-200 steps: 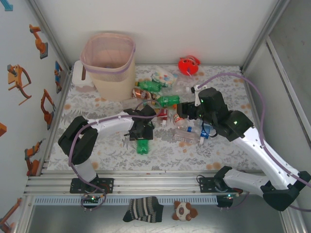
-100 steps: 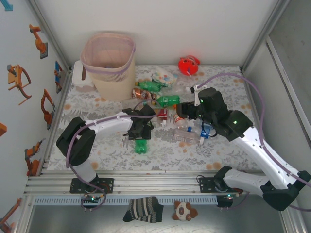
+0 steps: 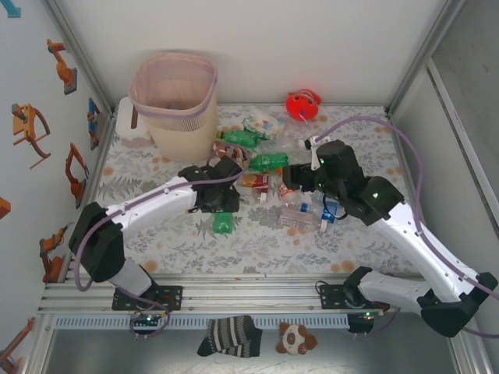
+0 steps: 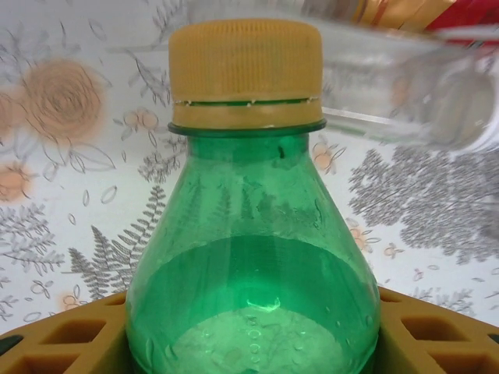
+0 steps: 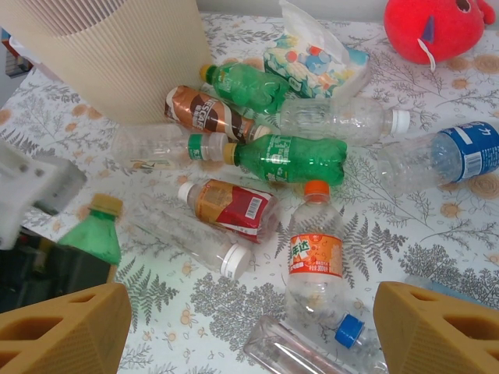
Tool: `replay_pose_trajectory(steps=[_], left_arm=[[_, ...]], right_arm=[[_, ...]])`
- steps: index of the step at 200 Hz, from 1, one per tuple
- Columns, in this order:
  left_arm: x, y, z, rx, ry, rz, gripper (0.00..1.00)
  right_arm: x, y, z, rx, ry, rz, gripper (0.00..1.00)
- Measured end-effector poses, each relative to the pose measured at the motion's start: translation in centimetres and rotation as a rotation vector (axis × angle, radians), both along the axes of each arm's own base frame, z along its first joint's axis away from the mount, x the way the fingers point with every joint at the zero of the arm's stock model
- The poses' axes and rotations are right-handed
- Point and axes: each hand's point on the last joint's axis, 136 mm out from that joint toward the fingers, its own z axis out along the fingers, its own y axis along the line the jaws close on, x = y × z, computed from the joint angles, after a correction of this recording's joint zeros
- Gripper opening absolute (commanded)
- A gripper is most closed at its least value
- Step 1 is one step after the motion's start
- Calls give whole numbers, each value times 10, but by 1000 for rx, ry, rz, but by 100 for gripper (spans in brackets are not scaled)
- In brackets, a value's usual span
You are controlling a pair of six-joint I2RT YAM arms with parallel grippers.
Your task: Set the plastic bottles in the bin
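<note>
Green bottle (image 4: 253,273) lifted, in L hand (image 3: 221,213)

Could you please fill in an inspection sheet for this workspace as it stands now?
Surface: table covered with a floral cloth, lying flat.
Job's things: bin upright at the far left; loose bottles lie scattered mid-table to its right; one green bottle is in a grip.
Clutter: red toy, patterned packet, white box beside the bin.
Grippers: left gripper closed on the green bottle; right gripper open above the pile, holding nothing.
Cables: purple cables loop along both arms, clear of the bottles.
Surroundings: stickers on the left wall; sock and plush toy in front of the rail.
</note>
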Motion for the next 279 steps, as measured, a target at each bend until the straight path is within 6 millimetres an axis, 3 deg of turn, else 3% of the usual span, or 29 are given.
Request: replay_pose_trajectory(steps=[39, 94, 175, 241, 279], left_arm=[[21, 10, 47, -54, -115, 1, 56], [57, 41, 120, -101, -308, 5, 55], [137, 83, 234, -94, -597, 28, 54], [211, 93, 284, -28, -731, -16, 53], [241, 93, 288, 6, -764, -54, 52]], right_arm=[[0, 0, 0, 3, 2, -3, 80], [0, -1, 1, 10, 2, -8, 80], [-1, -4, 19, 36, -28, -25, 80], [-1, -8, 35, 48, -51, -38, 80], [-1, -9, 41, 56, -61, -39, 80]])
